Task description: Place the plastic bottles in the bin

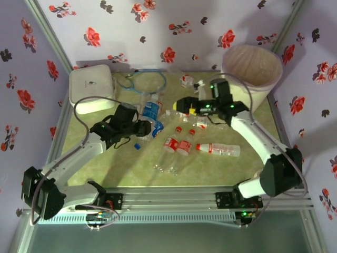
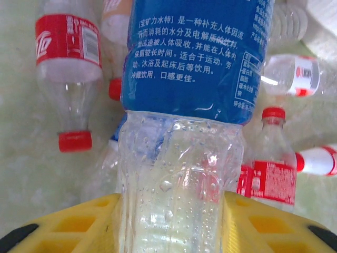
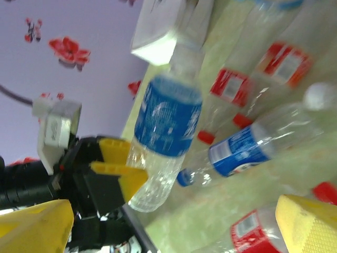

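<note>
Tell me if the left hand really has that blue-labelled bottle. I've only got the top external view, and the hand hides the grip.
Observer: Yes. The left wrist view shows the blue-labelled bottle clamped between the left hand's yellow fingers, on its clear part beyond the label.
Operator: Which end is gripped?
Observer: The base end. In the right wrist view its neck points up, away from the hand.
Operator: And the right hand, anything in it?
Observer: Nothing. Its own camera shows the right hand wide open, with a red-labelled bottle lying on the table below.
</note>
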{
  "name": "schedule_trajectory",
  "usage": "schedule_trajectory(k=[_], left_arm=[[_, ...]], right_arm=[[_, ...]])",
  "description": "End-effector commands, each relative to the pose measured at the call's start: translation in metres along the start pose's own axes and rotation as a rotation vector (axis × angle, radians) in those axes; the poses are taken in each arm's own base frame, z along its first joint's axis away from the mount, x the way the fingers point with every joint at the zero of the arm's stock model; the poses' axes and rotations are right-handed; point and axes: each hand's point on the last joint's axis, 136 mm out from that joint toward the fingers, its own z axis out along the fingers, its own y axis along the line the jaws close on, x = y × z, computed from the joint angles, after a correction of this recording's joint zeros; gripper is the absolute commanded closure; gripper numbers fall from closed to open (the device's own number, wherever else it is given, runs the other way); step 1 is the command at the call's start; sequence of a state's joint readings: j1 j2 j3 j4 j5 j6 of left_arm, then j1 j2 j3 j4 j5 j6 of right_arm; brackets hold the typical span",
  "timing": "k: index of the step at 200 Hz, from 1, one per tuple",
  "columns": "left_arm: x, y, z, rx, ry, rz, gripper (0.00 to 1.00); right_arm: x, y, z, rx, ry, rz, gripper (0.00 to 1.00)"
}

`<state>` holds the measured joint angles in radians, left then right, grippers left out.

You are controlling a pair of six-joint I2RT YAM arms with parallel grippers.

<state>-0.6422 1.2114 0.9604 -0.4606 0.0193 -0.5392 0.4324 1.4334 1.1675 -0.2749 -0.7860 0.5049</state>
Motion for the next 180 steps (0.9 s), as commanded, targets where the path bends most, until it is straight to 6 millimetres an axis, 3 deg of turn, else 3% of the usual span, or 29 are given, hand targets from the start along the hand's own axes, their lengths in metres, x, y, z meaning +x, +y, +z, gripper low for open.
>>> schedule_trajectory(k=[1,43,88,134,156,180], left_arm=[[-0.022,-0.018,0.004,0.091,-0.085,-0.030,0.53],[-0.032,-0.043,0.009,0.211,-0.122,-0.045,0.53],[-0.032,-0.053,0.011,0.257,-0.127,-0.038,0.53],[-0.029,-0.064,0.010,0.288,-0.129,-0.023,0.53],[-0.031,-0.065,0.009,0.293,-0.137,-0.041,0.52],[-0.033,-0.066,0.006,0.304,-0.155,-0.041,0.43]], right_arm=[[-0.008,0.031,0.026,-0.150,-0.012,-0.022,0.01],[-0.011,0.026,0.067,-0.177,-0.003,0.018,0.03],[-0.023,0.005,0.081,-0.118,-0.042,0.024,0.12],[-0.034,0.015,0.080,-0.160,-0.069,0.033,0.30],[-0.037,0.018,0.072,-0.145,-0.084,0.025,0.45],[-0.043,0.018,0.057,-0.086,-0.110,-0.012,0.50]])
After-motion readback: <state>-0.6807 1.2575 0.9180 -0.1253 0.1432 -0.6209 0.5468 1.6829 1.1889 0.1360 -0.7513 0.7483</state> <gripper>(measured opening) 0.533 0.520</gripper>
